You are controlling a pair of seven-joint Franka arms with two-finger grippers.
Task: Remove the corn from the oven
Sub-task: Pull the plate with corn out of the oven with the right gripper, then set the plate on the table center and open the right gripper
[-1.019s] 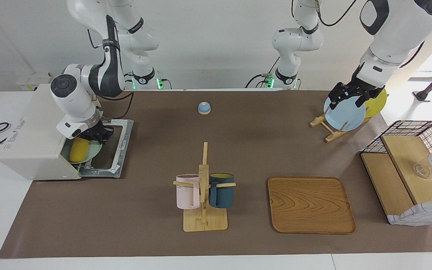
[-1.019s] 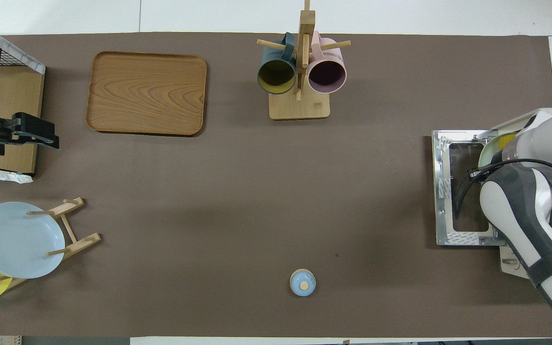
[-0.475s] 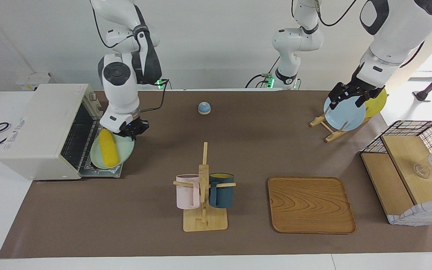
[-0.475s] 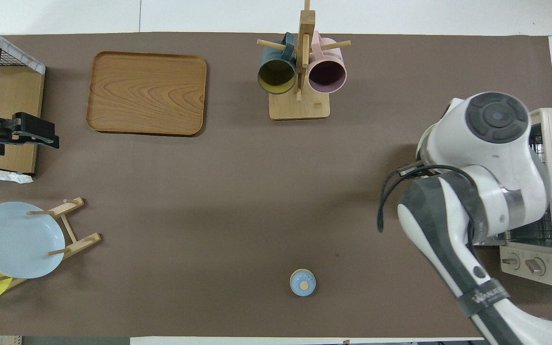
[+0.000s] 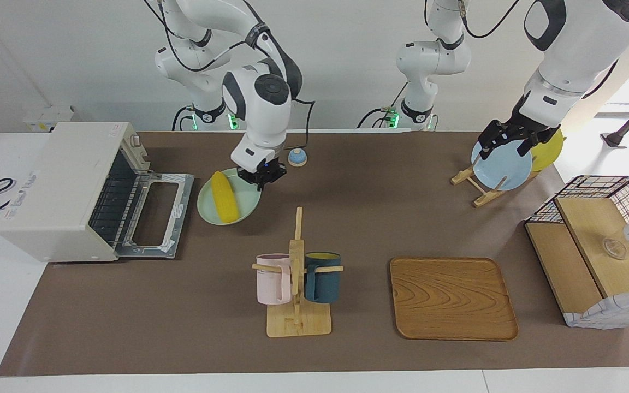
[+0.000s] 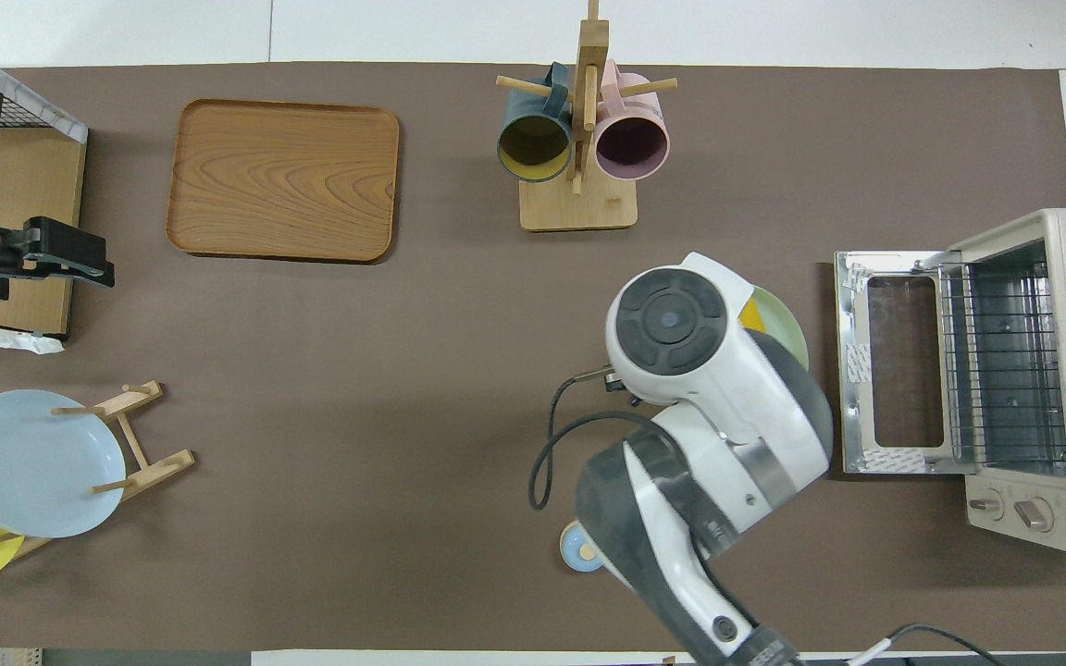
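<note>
The corn (image 5: 224,196) is a yellow cob lying on a pale green plate (image 5: 241,210). My right gripper (image 5: 261,179) is shut on the plate's rim and holds it, slightly tilted, low over the mat beside the oven's open door (image 5: 153,213). The off-white oven (image 5: 63,185) stands at the right arm's end of the table, its wire rack bare. In the overhead view my right arm covers most of the plate (image 6: 787,324); only a sliver of corn (image 6: 751,315) shows. My left gripper (image 5: 503,141) waits high above the table, clear of a blue plate (image 5: 503,166).
A small blue bell (image 5: 297,157) sits close to the held plate, nearer to the robots. A mug rack (image 5: 297,322) holds a pink and a dark teal mug. A wooden tray (image 5: 452,297), a wire-and-wood basket box (image 5: 598,256) and a dish rack with a yellow plate (image 5: 549,148) stand toward the left arm's end.
My right arm drew the green plate with the corn out of the oven and carried it past the open door toward the table's middle. The left arm has not moved.
</note>
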